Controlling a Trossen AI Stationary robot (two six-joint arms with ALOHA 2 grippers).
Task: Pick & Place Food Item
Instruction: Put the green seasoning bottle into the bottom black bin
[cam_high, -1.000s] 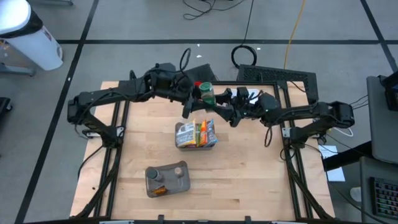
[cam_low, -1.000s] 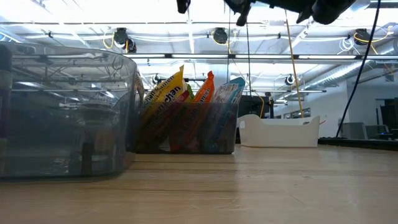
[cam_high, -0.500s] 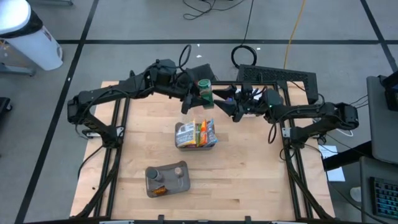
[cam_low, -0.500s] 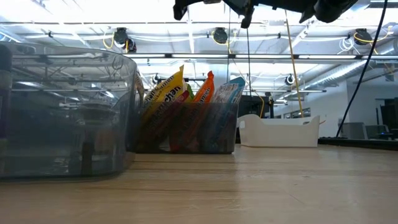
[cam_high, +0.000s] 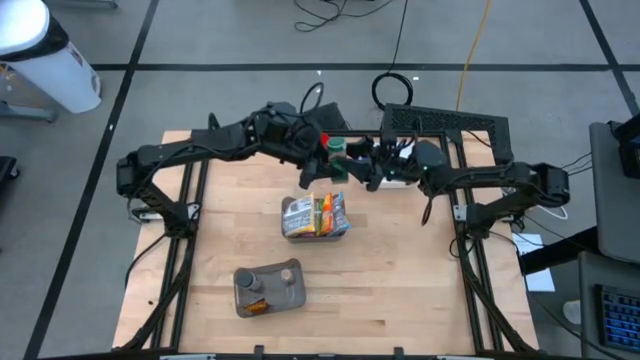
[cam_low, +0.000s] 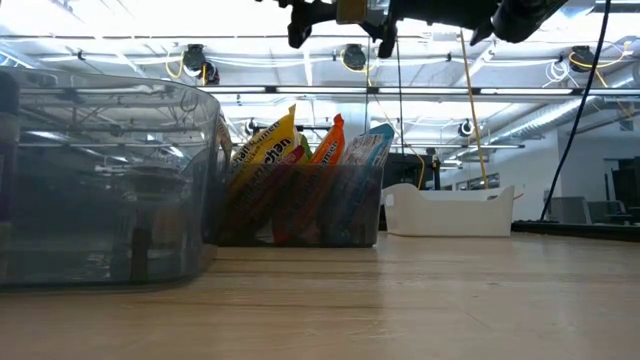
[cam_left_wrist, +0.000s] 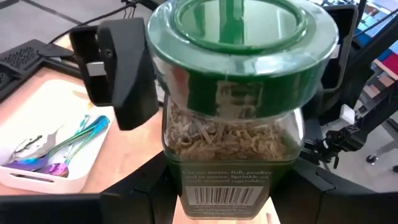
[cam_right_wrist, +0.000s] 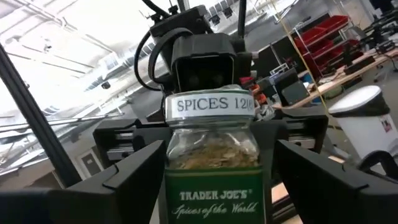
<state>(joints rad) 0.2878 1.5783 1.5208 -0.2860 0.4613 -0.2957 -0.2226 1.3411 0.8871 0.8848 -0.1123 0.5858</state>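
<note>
A glass spice jar (cam_high: 336, 148) with a green lid and dried herbs inside hangs high over the far middle of the table. It fills the left wrist view (cam_left_wrist: 230, 124) and the right wrist view (cam_right_wrist: 211, 149), and its lower edge shows at the top of the low view (cam_low: 352, 10). My left gripper (cam_high: 328, 152) reaches in from the table's left and is shut on the jar. My right gripper (cam_high: 354, 160) comes from the right and is open. Its fingers (cam_right_wrist: 130, 174) stand on either side of the jar, and I see no touch. My left gripper pinches the jar's lower body (cam_left_wrist: 186, 186), the part with the barcode, between its two fingers. The fingers come nearly level from the table's left, tipped slightly down. The jar stands upright in the hold, lid up, lifted clear of the table.
A clear bin of snack packets (cam_high: 316, 216) stands mid-table under the arms. A second clear container (cam_high: 268, 288) sits near the front edge. A white tray with cutlery (cam_left_wrist: 43, 155) lies at the far side. A keyboard (cam_high: 445, 122) lies off the table's right side.
My left gripper has sunk a little with the jar, which now shows at the top of the low view. My right gripper has swung toward the jar from the right and now flanks it. Neither gripper's finger gap has changed.
</note>
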